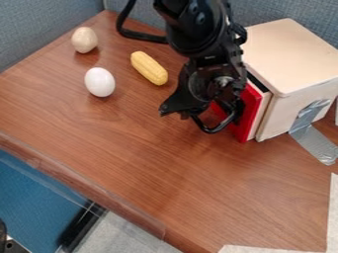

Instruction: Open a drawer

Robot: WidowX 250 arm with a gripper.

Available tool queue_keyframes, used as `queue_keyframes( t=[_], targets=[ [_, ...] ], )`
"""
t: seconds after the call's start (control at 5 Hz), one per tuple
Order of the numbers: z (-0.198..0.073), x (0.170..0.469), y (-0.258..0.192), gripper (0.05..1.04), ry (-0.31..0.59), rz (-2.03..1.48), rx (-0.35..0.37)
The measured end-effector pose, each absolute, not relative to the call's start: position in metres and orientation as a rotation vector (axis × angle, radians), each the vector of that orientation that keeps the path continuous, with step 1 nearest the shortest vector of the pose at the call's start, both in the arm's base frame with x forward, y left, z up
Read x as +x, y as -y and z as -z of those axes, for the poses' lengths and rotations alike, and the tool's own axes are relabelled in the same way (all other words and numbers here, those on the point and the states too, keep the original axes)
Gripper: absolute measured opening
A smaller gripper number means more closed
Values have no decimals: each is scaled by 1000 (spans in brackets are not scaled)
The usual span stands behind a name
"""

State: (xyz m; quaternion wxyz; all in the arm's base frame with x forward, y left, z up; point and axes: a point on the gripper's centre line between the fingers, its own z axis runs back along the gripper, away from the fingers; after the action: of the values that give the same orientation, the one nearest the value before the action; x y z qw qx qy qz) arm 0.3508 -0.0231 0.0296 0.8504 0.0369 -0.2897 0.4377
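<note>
The black robot arm (194,27) comes in from the top edge, bends at its joints and drops steeply in front of the pale wooden box (290,54). Its black two-finger hand (188,101) hangs low over the brown wood-grain counter (165,168), just beside the drawer with the red front (251,111), at the black curved handle (212,129). Whether the hand is clenched, released or grasping that handle, I cannot tell. The drawer, in the box's side facing the arm, stands slightly open, pale wood and a dark gap showing behind the red. A black cable (139,34) loops out beside the arm's upper part.
</note>
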Motion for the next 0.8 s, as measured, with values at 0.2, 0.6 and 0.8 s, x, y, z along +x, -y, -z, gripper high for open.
queue_keyframes(
  t=[0.2,0.6,0.8],
  targets=[
    [-35,341,14,126,621,-939,87],
    [-46,312,0,120,634,-991,107],
    [-53,302,-5,116,656,-1004,109]
  ],
)
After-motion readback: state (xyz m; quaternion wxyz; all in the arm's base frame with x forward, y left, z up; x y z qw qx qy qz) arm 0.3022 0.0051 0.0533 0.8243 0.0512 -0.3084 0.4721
